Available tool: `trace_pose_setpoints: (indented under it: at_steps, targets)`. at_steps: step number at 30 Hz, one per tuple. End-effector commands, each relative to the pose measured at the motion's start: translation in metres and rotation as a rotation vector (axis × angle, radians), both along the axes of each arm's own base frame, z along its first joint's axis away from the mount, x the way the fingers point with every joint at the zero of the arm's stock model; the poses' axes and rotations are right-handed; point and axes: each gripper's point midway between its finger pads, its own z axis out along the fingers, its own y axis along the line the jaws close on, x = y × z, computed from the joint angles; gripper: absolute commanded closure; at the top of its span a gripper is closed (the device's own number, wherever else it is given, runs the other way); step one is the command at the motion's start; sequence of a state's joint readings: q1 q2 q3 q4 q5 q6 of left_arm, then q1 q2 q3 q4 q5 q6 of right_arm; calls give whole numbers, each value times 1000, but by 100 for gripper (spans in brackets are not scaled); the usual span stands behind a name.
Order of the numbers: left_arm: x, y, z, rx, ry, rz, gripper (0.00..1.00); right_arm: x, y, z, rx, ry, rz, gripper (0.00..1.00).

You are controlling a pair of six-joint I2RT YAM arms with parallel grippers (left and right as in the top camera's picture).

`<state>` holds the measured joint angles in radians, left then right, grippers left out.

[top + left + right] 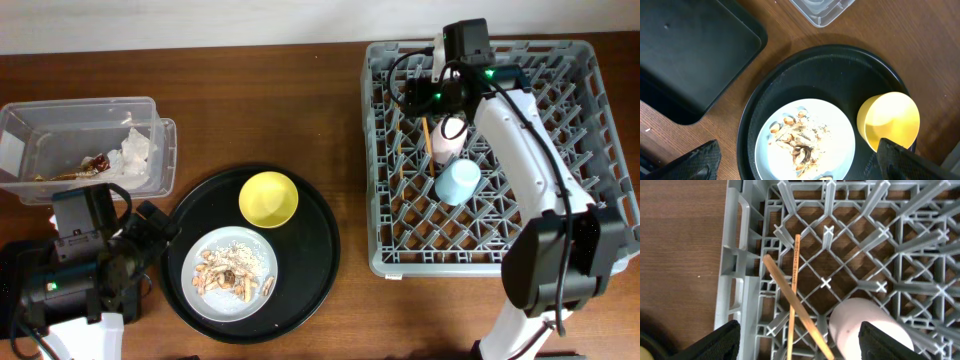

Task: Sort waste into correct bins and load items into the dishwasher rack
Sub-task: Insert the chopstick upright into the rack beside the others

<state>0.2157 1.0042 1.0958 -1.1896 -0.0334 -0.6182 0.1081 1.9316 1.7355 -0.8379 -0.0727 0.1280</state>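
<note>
**Overhead.** The large square grey plastic dishwasher rack (378,150) holds the pink cup (447,140), the light blue cup (458,181) and the two wooden chopsticks (426,138). To its left on the surface, the round black tray (315,235) carries the small yellow bowl (268,198) and the round white plate (232,241), which is strewn with beige-brown food scraps (232,275). The clear plastic rectangular tub (40,135) contains crumpled white paper napkins (135,150) and a small brownish wrapper (95,165).

**Left wrist.** The left end effector (802,162) hangs above the plate, its fingers spread wide and empty. The flat black rectangular tray (685,50) lies just beside the round tray. The bowl looks light, rigid and smooth, and is probably best pinched across its thin rim. The plate should probably stay level, since its scraps are loose, and its low edge offers little purchase. The round tray's raised lip hems in both dishes.

**Right wrist.** The right end effector (802,345) is also spread and empty, over a corner of the rack. Below it the chopsticks lie crossed, with the pink cup just beside them. The sticks are thin and stiff and could slip through the grid. Upright pegs crowd any approach, but many cells are unoccupied.
</note>
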Motion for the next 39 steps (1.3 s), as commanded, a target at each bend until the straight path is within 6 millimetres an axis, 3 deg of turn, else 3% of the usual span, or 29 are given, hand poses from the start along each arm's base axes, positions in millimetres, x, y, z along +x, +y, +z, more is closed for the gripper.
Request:
trace_pose_setpoints:
  at_steps: [1,3,4,6,9,11,15,19,21,25,30,33,34,35,36,39]
  targets:
    - [0,1,3,-1,-8,2,1,7,3,-33,-40,42,69,23]
    - [0,1,3,-1,-8,3,1,11,2,-45,-66,52,108,23]
    - [0,1,3,-1,-8,2,1,13,2,-46,-69,46,105,28]
    - [0,1,3,-1,-8,3,1,18,2,-43,-68,23,104,46]
    - [0,1,3,-1,-8,3,1,19,2,-36,-67,9,103,84]
    - [0,1,3,-1,-8,3,1,20,-4,-21,-84,-20,60,96]
    - [0,1,3,-1,-8,3,1,20,-12,25,-113,-74,28,96]
    - [0,1,3,-1,-8,2,1,10,-12,89,-88,-105,3,96]
    - [0,1,3,-1,-8,3,1,4,-7,105,-50,-105,2,96]
    - [0,1,3,-1,-8,3,1,1,-1,85,15,-28,-49,96]
    - [0,1,3,-1,-8,3,1,13,5,34,22,81,-36,96]
    - [0,1,3,-1,-8,3,1,20,12,11,51,116,-18,88]
    - [0,1,3,-1,-8,3,1,22,13,10,57,114,-15,80]
    - [0,1,3,-1,-8,2,1,23,14,11,58,106,-13,63]
    - [0,1,3,-1,-8,2,1,23,18,12,75,104,-4,38]
    - [0,0,3,-1,-8,2,1,19,36,15,171,120,52,5]
